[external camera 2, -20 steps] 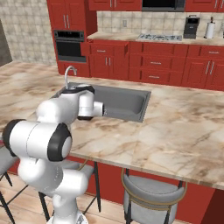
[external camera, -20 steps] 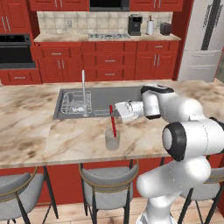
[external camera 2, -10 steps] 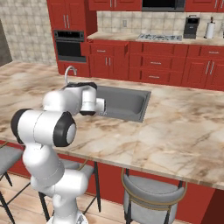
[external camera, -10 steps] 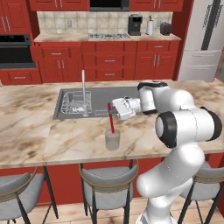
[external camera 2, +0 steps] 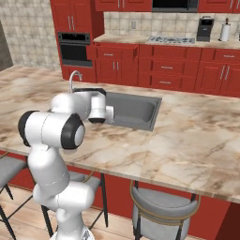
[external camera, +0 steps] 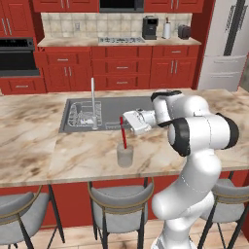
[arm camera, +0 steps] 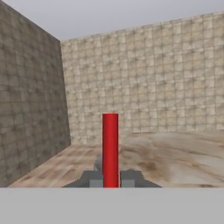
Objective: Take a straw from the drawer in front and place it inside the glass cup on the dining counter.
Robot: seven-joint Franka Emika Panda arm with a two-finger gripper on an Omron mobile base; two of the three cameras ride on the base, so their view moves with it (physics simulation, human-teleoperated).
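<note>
Arm folded forward from the base, elbow high, forearm reaching out level, wrist turned so the hand points sideways. Gripper (external camera: 123, 121) sits at the end of that reach, its fingers (arm camera: 92, 178) closed tight with the straw (external camera: 123, 134) pinched between them. In the hand view the straw stands straight up out of the finger tips. In the right base view the hand is in sight.

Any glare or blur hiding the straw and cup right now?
Left base view: even flat light, no glare; straw sharp, glass cup faint against the dining counter. Hand view: straw crisp between the gripper tips, coarse wall texture. Right base view: the arm hides both.
</note>
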